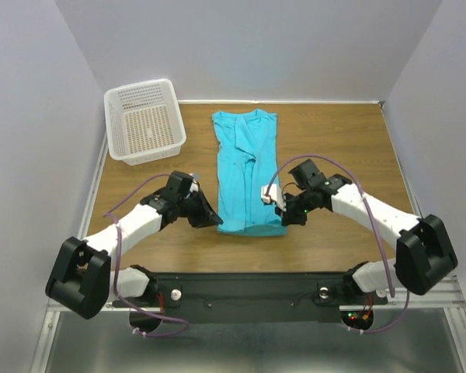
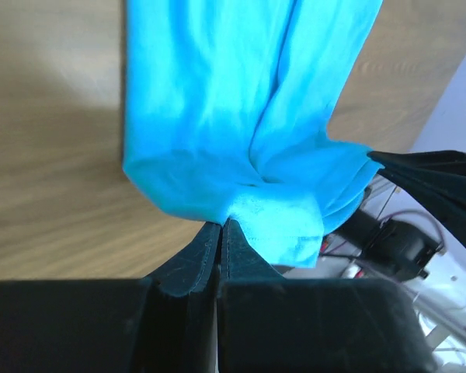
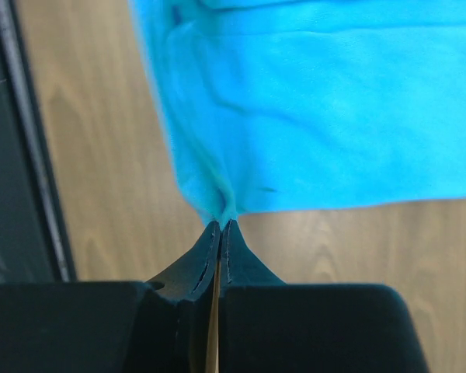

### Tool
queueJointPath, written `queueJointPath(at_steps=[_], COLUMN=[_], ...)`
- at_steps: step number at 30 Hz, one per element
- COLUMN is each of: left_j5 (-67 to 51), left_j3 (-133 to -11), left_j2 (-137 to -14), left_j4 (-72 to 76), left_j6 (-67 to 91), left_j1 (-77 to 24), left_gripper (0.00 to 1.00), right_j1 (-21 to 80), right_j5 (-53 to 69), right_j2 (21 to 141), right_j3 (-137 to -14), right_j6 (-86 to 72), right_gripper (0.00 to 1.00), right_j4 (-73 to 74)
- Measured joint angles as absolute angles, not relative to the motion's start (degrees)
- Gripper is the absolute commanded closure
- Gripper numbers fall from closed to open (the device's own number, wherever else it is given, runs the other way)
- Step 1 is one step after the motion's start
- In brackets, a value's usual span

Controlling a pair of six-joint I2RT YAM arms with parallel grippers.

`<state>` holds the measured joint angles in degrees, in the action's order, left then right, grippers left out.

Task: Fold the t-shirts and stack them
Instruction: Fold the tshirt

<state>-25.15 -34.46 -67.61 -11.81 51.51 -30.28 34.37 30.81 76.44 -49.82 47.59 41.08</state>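
L claw (image 2: 221,225) & R claw (image 3: 220,225) each pinch t-shirt (image 1: 245,167) near-hem corners.

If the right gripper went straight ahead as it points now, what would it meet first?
The turquoise shirt: the right gripper is shut on its corner, so it would probably push into that cloth.

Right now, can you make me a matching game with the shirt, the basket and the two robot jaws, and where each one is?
Things:
1. t-shirt
2. basket
3. left jaws
4. right jaws

Places:
A. far left corner of the table
B. shut on the t-shirt's near right corner
C. middle of the table, folded into a long strip
D. shut on the t-shirt's near left corner

Pairs: 1-C, 2-A, 3-D, 4-B
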Motion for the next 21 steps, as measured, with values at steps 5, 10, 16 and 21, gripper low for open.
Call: queueJointPath(at_steps=[5,10,16,21], left_j5=[-27.14,-28.34,-29.32,-30.26], left_j3=[-40.69,-50.19,-57.87,-62.06], left_j2=[-75.68,-85.82,-92.33,-97.36], left_j4=[-10.28,-8.25,-7.05,-6.72], left_j6=[49.12,46.72,44.23,43.0], left_j1=[-24.8,-22.63,-19.53,-17.78], left_gripper=[1.0,1.0,1.0,1.0], right_j1=[29.74,26.52,22.65,21.17], right_j5=[31.09,31.44,31.46,31.48], right_j2=[83.53,93.32,99.72,102.28], right_j3=[-55.92,-62.0,-68.75,-73.8], right_j6=[47.62,46.44,45.12,44.25], right_gripper=[0.99,0.99,0.99,0.99], right_j4=[40.91,39.81,39.09,38.52])
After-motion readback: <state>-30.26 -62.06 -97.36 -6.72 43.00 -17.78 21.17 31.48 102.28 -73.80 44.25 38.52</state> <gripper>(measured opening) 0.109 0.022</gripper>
